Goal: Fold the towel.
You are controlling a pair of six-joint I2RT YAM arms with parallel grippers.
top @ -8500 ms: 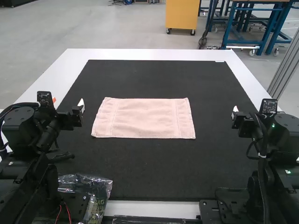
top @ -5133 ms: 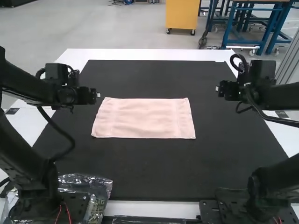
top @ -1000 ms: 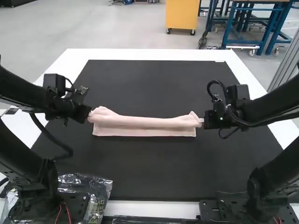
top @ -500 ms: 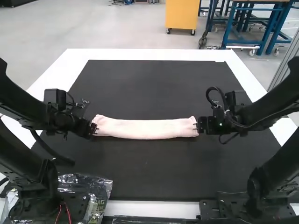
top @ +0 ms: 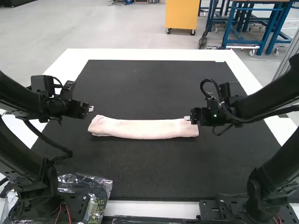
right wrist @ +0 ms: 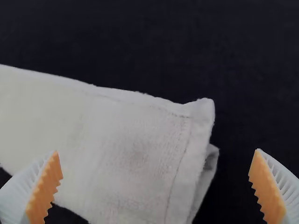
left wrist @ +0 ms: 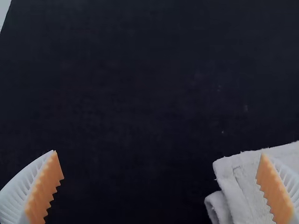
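Pale grey floor (top: 93, 28), wheeled yellow cabinet (top: 181, 15), blue-framed wheeled bench (top: 275, 29) to its right

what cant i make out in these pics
- towel's lower layers: mostly covered by its top one, high view
- part of the towel's end: behind an orange pad, left wrist view
- towel's far end: cut off by the edge, right wrist view
- plastic bag's near end: cut off, high view

Towel (top: 144, 129) is laid crosswise on mat (top: 149, 168), between left arm (top: 23, 158) and right arm (top: 275, 156); mat is placed on worktop (top: 154, 54). Bag (top: 96, 193) is placed beside left arm.
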